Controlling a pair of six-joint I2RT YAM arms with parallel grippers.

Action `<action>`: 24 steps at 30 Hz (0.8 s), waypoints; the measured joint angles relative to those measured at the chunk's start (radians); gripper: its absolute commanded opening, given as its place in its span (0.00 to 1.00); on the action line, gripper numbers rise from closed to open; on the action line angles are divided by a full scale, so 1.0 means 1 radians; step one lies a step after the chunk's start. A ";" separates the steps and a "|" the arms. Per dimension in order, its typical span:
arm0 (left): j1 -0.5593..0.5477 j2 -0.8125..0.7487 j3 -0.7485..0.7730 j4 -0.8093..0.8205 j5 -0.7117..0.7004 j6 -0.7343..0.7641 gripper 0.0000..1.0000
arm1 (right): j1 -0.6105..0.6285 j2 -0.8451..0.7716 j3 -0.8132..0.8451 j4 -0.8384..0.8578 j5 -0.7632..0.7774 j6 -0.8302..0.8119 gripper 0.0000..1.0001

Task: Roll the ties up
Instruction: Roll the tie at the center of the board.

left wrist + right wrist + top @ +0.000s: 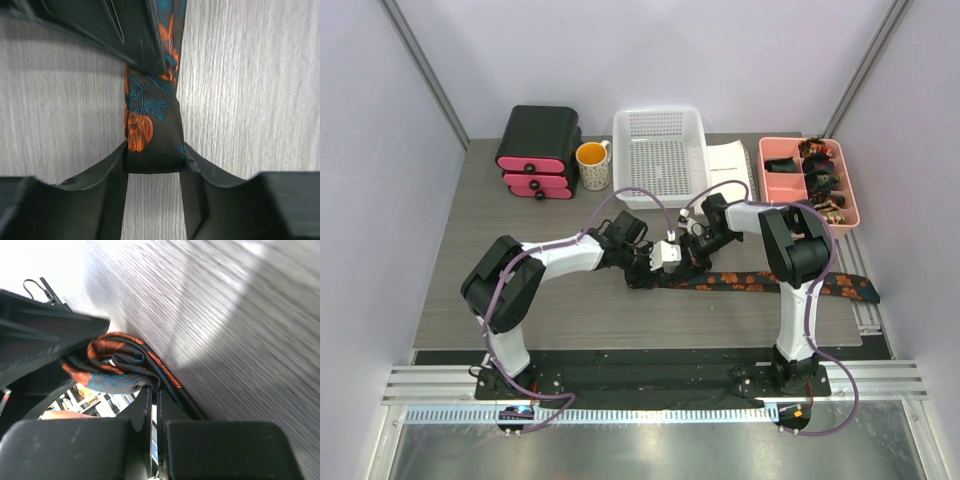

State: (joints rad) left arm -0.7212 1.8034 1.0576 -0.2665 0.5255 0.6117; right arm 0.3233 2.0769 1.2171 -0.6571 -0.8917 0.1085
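A: Dark fabric with orange blotches: where does our tie lie?

B: Flat along the worktop, from its middle out to the right edge, nearer the front edge than the back. Its middle end is folded over into the start of a coil, and both our arms meet there.

A: Why both on one end?

B: We judge that one keeps the fold from springing open while the other turns it. The long tail lies flat so it can feed into the roll.

A: Our left end effector?

B: About half wide, straddling the folded end. Its fingers touch both edges of the fold, so we take it as gripping the tie across its width.

A: And the right end effector?

B: Closed to a sliver, tips at the fabric just under the fold. We think it pinches a layer of the tie, though that wrist view is too blurred to be sure.

A: Finished ones?

B: Coils sit in the pink tray at the back right corner. This roll is barely begun.
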 measured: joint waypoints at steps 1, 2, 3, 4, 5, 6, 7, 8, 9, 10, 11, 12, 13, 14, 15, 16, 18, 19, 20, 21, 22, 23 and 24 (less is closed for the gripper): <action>0.002 -0.006 -0.001 0.003 0.006 -0.002 0.39 | 0.003 0.000 0.000 0.005 0.000 0.005 0.01; 0.004 -0.018 -0.003 0.005 0.014 -0.005 0.38 | 0.008 0.000 -0.002 0.012 -0.002 0.011 0.01; 0.004 -0.030 -0.005 0.006 0.021 -0.006 0.38 | 0.014 0.000 -0.003 0.023 -0.004 0.023 0.01; 0.005 -0.046 -0.006 0.008 0.031 -0.010 0.37 | 0.023 0.000 -0.005 0.035 -0.007 0.034 0.01; 0.007 -0.060 -0.006 0.008 0.042 -0.012 0.37 | 0.031 0.000 -0.006 0.047 -0.009 0.046 0.01; 0.007 -0.076 -0.006 0.008 0.052 -0.019 0.36 | 0.046 0.000 -0.008 0.067 -0.011 0.068 0.01; 0.007 -0.085 -0.006 0.007 0.058 -0.027 0.35 | 0.056 0.000 -0.010 0.082 -0.013 0.084 0.01; 0.007 -0.092 -0.006 0.006 0.064 -0.031 0.34 | 0.070 0.001 -0.011 0.099 -0.013 0.105 0.01; 0.007 -0.093 -0.006 0.004 0.069 -0.034 0.33 | 0.082 0.003 -0.011 0.117 -0.016 0.125 0.01; 0.007 -0.093 -0.006 0.001 0.071 -0.036 0.32 | 0.092 0.006 -0.011 0.135 -0.019 0.148 0.01; 0.007 -0.092 -0.005 -0.004 0.074 -0.037 0.32 | 0.099 0.009 -0.011 0.151 -0.022 0.169 0.01; 0.007 -0.090 -0.004 -0.008 0.077 -0.036 0.31 | 0.105 0.011 -0.011 0.167 -0.024 0.188 0.01; 0.008 -0.085 -0.001 -0.013 0.079 -0.036 0.31 | 0.108 0.013 -0.013 0.185 -0.027 0.209 0.01; 0.009 -0.076 0.005 -0.016 0.080 -0.036 0.31 | 0.110 0.013 -0.016 0.201 -0.030 0.227 0.01; 0.009 -0.067 0.010 -0.015 0.083 -0.037 0.31 | 0.111 0.013 -0.019 0.216 -0.032 0.242 0.01; 0.009 -0.051 0.018 -0.015 0.088 -0.038 0.31 | 0.113 0.013 -0.023 0.231 -0.034 0.256 0.01; 0.008 -0.033 0.023 -0.013 0.093 -0.040 0.31 | 0.113 0.013 -0.031 0.254 -0.039 0.275 0.01; 0.008 -0.027 0.024 -0.010 0.097 -0.043 0.31 | 0.113 0.013 -0.036 0.268 -0.043 0.286 0.01; 0.008 -0.023 0.025 -0.009 0.097 -0.047 0.30 | 0.113 0.013 -0.043 0.282 -0.049 0.295 0.01; 0.008 -0.019 0.028 -0.008 0.097 -0.051 0.29 | 0.113 0.013 -0.051 0.297 -0.056 0.306 0.01; 0.008 -0.014 0.031 -0.008 0.097 -0.055 0.28 | 0.112 0.013 -0.056 0.307 -0.061 0.315 0.01; 0.008 -0.010 0.035 -0.007 0.097 -0.056 0.28 | 0.111 0.013 -0.061 0.315 -0.066 0.324 0.02; 0.008 -0.004 0.039 -0.007 0.097 -0.059 0.27 | 0.109 0.013 -0.065 0.323 -0.070 0.333 0.04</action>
State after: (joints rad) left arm -0.7132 1.7996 1.0966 -0.2733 0.6220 0.5526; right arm 0.4324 2.0899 1.1522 -0.3344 -0.9619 0.4416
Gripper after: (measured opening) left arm 0.298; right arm 0.044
